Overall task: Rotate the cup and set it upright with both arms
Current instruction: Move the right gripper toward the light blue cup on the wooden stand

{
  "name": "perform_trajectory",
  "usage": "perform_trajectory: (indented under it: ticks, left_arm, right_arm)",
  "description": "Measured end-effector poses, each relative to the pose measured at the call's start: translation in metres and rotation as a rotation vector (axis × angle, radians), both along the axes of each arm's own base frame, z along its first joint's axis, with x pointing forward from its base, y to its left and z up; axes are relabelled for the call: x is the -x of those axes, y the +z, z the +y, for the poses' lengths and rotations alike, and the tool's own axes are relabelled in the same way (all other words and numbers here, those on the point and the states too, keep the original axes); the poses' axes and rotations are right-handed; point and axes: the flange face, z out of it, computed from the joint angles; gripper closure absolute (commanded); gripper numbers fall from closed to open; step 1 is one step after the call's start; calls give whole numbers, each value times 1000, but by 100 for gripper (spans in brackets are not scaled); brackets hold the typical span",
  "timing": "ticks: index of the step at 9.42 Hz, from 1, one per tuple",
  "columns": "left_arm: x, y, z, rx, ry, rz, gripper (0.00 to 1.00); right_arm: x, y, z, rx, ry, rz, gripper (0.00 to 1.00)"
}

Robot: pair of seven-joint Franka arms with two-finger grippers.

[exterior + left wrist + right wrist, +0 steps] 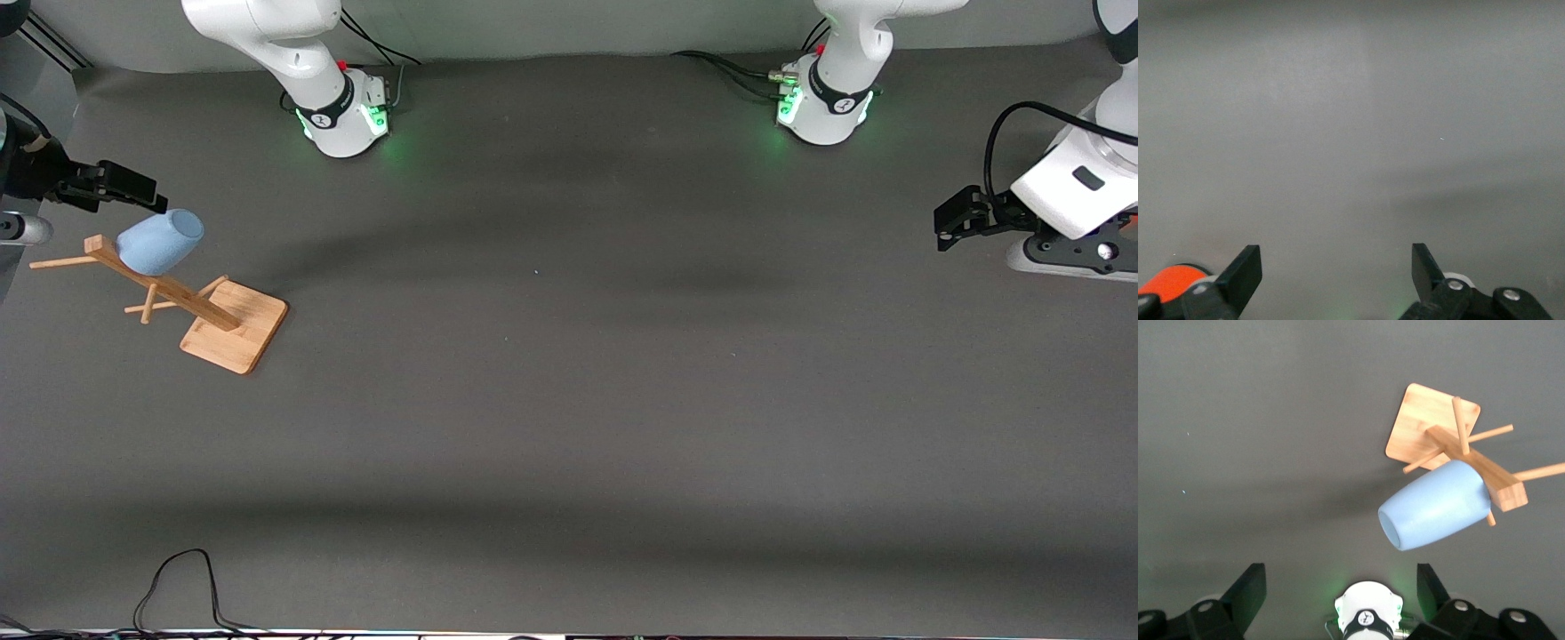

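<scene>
The light-blue cup [160, 242] lies tilted on its side on a peg of the wooden rack [236, 324], at the right arm's end of the table. In the right wrist view the cup [1435, 505] rests against the rack's slanted post [1491, 477], and one round end points away from the post. My right gripper [147, 197] hovers just above and beside the cup, apart from it, open and empty [1341, 587]. My left gripper [944, 227] waits over the left arm's end of the table, open and empty [1337, 267].
The rack's square base [1425, 420] sits on the dark mat, with thin pegs sticking out sideways. An orange-red object [1168, 280] shows beside the left gripper. The arm bases [342, 111] [822, 102] stand along the back edge. A black cable [178, 578] loops at the front edge.
</scene>
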Motion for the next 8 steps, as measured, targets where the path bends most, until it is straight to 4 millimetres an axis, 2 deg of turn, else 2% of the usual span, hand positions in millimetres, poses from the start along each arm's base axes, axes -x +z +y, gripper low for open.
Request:
perform_trajectory:
  ticks: [3, 5, 8]
  left_arm:
    - [0, 0, -1, 1, -2, 0, 0]
    - [0, 0, -3, 4, -5, -1, 0]
    - [0, -1, -10, 5, -17, -3, 0]
  right_arm:
    - [-4, -8, 6, -16, 53, 41, 0]
    - [-14, -15, 2, -126, 337, 42, 0]
    - [-16, -11, -32, -260, 648, -22, 0]
